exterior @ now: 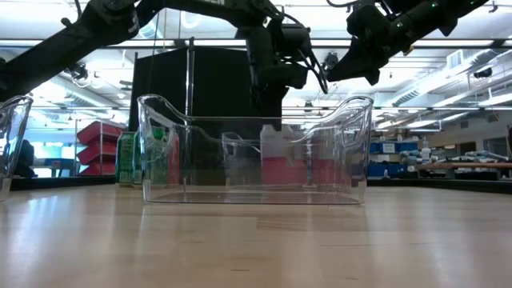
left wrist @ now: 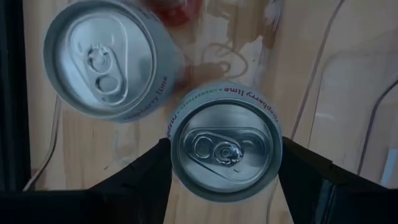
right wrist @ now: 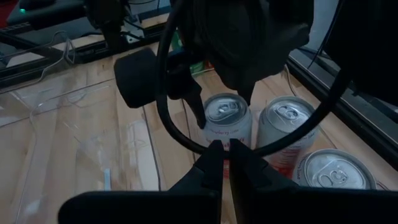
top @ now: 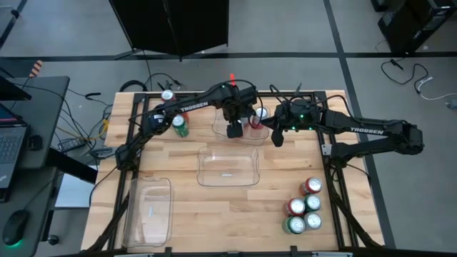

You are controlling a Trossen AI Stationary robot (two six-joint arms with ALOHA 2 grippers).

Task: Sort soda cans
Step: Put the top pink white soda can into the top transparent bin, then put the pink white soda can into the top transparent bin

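A clear bin (top: pixel 223 127) stands at the table's far middle with silver-white soda cans inside. My left gripper (top: pixel 234 131) points down into it, shut on one silver-white can (left wrist: pixel 225 149). A second can (left wrist: pixel 102 59) stands beside it, and the right wrist view shows two others (right wrist: pixel 286 130) (right wrist: pixel 329 171) upright on their bases. My right gripper (top: pixel 277 137) hangs shut over the table just right of that bin, its fingertips (right wrist: pixel 227 152) together and holding nothing. My left gripper pinches the silver-white can between its two fingers (left wrist: pixel 146 177), which lie on opposite sides of the can's wall just below the top rim (left wrist: pixel 172 146). The fingers come from above, pointing down. The can stays upright, top up. Whether its base touches the bin's floor I cannot tell.
A second clear bin (top: pixel 228 180) sits at the table's middle and a third (top: pixel 148 214) at the near left. A green can (top: pixel 180 126) and another can (top: pixel 168 95) stand at the far left. Several red and green cans (top: pixel 303 207) cluster at the near right.
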